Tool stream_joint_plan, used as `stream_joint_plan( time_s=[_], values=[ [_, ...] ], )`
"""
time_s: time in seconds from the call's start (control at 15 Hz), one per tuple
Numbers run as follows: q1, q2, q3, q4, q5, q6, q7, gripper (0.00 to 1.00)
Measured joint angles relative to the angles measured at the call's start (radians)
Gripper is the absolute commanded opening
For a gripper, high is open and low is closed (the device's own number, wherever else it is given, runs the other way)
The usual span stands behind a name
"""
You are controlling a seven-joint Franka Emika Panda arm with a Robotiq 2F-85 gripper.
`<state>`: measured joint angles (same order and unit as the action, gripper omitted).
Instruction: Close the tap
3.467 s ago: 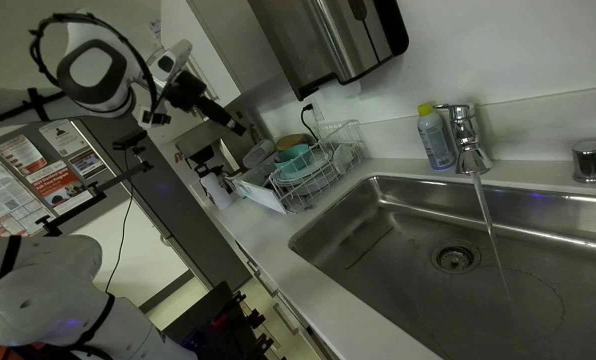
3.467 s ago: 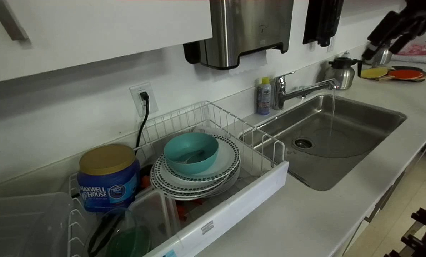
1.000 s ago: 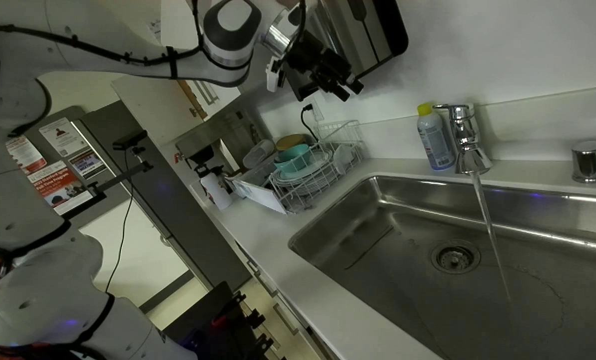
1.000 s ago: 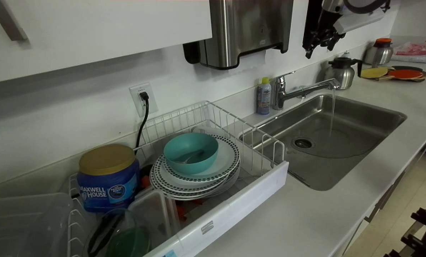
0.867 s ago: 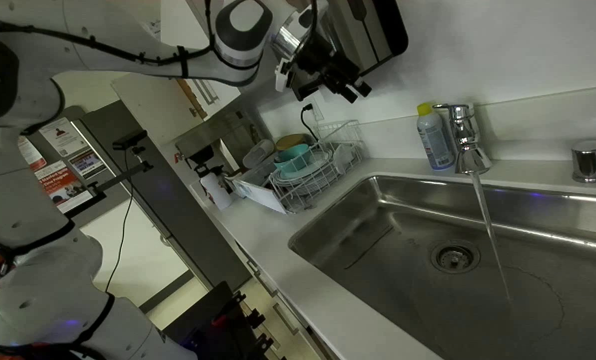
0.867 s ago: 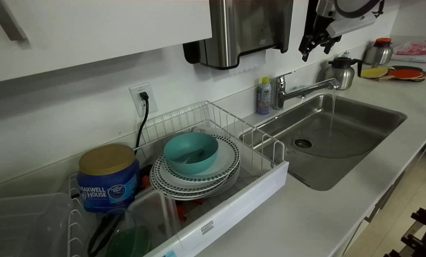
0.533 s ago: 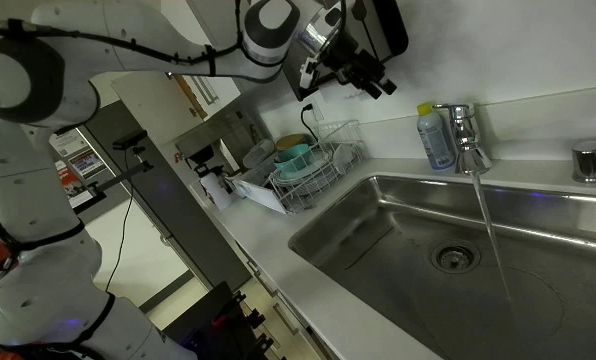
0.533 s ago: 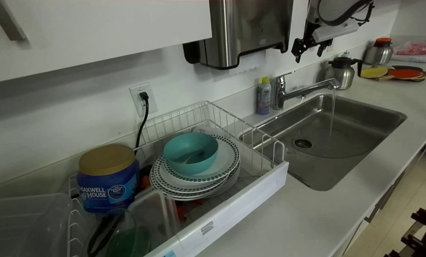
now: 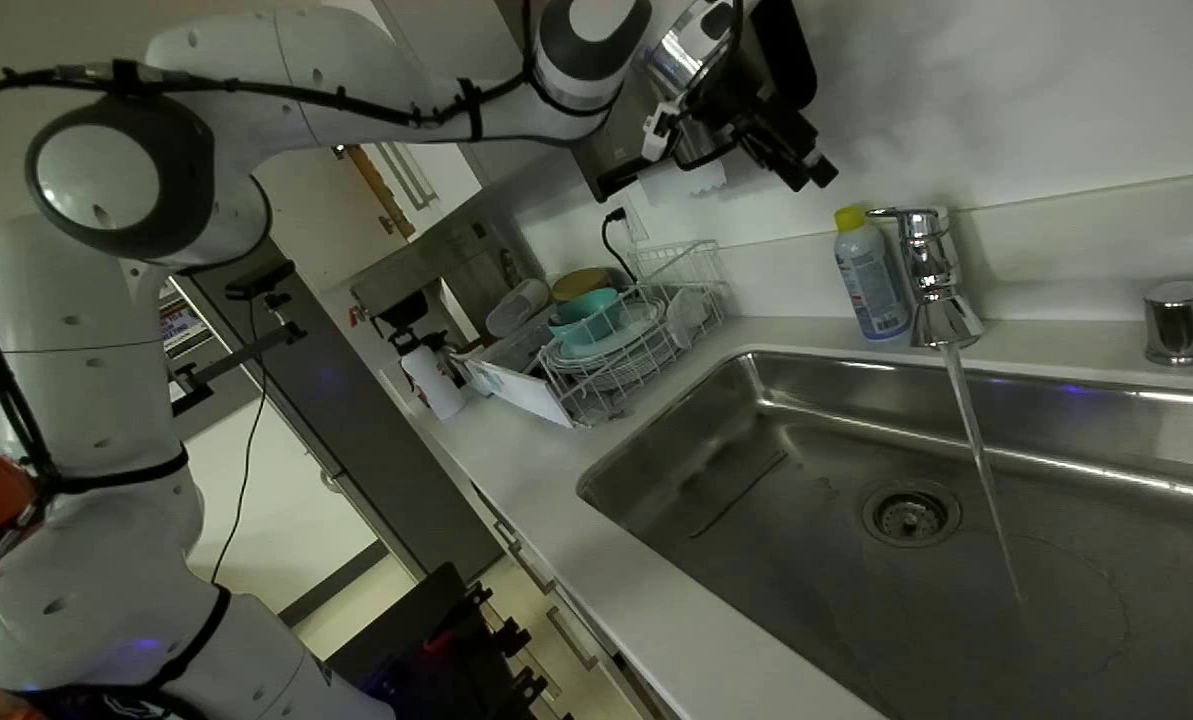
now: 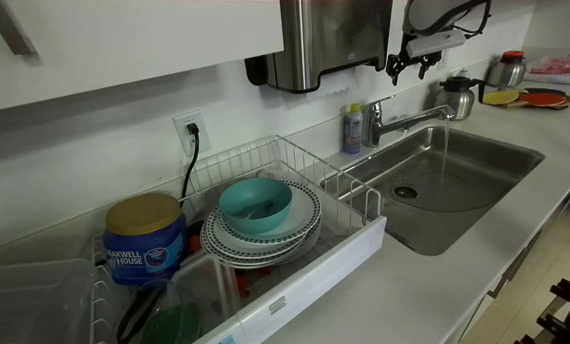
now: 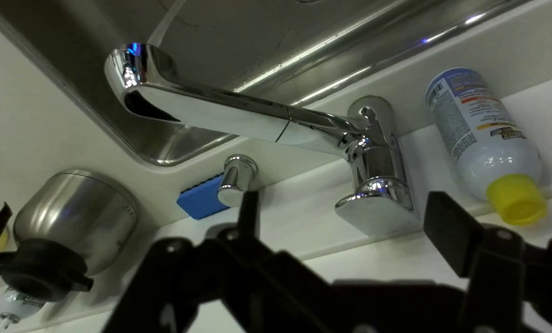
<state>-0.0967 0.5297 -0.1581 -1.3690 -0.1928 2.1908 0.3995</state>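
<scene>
The tap is shiny chrome with an upright body (image 9: 931,265) and a long spout (image 11: 238,108) over the sink. It also shows in an exterior view (image 10: 374,125). Its flat lever (image 11: 375,215) sits on top of the body. A stream of water (image 9: 974,440) runs from the spout into the sink. My gripper (image 11: 344,199) is open and empty, with fingers (image 11: 451,233) wide apart. In the wrist view the lever appears between the fingers, but beyond them. In both exterior views the gripper (image 10: 408,76) hangs above the tap, apart from it.
A pale spray bottle (image 11: 484,125) with a yellow cap stands close beside the tap. A chrome stub (image 11: 237,180) and blue sponge (image 11: 202,199) are on its other side. A towel dispenser (image 10: 337,43) hangs on the wall near the gripper. A steel jug (image 10: 457,98) stands beyond.
The arm has swung across from the far left of an exterior view, bringing the gripper past the towel dispenser and nearer above the tap. The tap, bottle and running water look the same.
</scene>
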Motion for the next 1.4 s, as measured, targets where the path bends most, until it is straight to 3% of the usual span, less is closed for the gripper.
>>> stream_joint_plan(
  time_s=[0.53, 0.6, 0.73, 1.4],
  values=[
    [-0.009, 0.145, -0.012, 0.186, 0.062, -0.044, 0.019, 0.0],
    [-0.014, 0.158, -0.012, 0.198, 0.075, -0.033, 0.018, 0.15],
    [-0.024, 0.175, -0.012, 0.208, 0.097, 0.002, 0.015, 0.01],
    [-0.03, 0.193, -0.012, 0.218, 0.1, 0.013, 0.014, 0.0]
  ],
)
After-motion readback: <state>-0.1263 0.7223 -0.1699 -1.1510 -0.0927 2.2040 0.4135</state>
